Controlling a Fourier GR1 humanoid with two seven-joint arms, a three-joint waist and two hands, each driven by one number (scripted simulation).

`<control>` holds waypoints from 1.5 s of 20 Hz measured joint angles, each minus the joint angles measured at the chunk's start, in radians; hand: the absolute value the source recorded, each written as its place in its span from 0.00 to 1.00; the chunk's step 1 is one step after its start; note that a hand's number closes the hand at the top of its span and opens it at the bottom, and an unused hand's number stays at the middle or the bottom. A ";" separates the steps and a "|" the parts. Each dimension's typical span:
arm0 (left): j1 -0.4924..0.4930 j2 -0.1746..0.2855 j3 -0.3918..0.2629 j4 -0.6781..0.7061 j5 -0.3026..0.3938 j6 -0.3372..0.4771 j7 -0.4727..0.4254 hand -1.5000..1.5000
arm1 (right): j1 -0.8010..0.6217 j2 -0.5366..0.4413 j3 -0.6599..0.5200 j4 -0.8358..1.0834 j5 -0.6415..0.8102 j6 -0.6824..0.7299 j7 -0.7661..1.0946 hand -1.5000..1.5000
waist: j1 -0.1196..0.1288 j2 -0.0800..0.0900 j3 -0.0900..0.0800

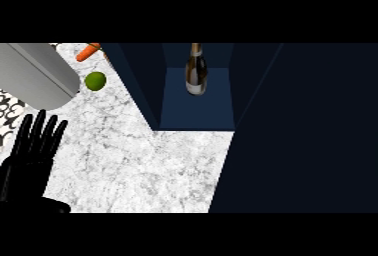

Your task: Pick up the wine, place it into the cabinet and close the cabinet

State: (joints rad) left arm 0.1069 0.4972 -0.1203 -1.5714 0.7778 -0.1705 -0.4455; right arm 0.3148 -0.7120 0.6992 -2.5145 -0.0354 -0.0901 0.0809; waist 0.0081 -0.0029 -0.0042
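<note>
- The wine [196, 75] sat inside the cabinet [198, 107].
- Glass: probably heavy, slick, breakable; best gripped round its body.
- The left hand [31, 150] rested, fingers straight, at the left.

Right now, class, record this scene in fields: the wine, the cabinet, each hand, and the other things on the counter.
wine bottle: inside the cabinet
cabinet: open, its inside showing
left hand: open, fingers up, resting at lower left
right hand: not in view
counter: white marble; lime, carrot and grey rounded object at far left
task left: close the cabinet
</note>
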 measured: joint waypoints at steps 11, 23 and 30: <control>-0.010 0.072 0.073 0.012 0.070 -0.085 0.050 0.00 | -0.163 0.089 -0.054 0.016 -0.005 0.018 0.112 1.00 | 0.029 0.006 -0.002; -0.015 0.089 0.100 0.055 0.079 -0.143 0.052 0.00 | -0.554 0.412 0.002 0.179 -0.031 -0.041 0.381 1.00 | 0.052 0.006 -0.003; -0.009 0.097 0.130 0.074 0.088 -0.164 0.059 0.00 | -0.957 0.651 0.005 0.449 -0.054 -0.195 0.530 1.00 | 0.040 0.004 0.000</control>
State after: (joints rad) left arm 0.0983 0.5945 0.0095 -1.4978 0.8659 -0.3348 -0.3861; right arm -0.6421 -0.0606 0.7046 -2.0652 -0.0894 -0.2853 0.6114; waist 0.0485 0.0010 -0.0045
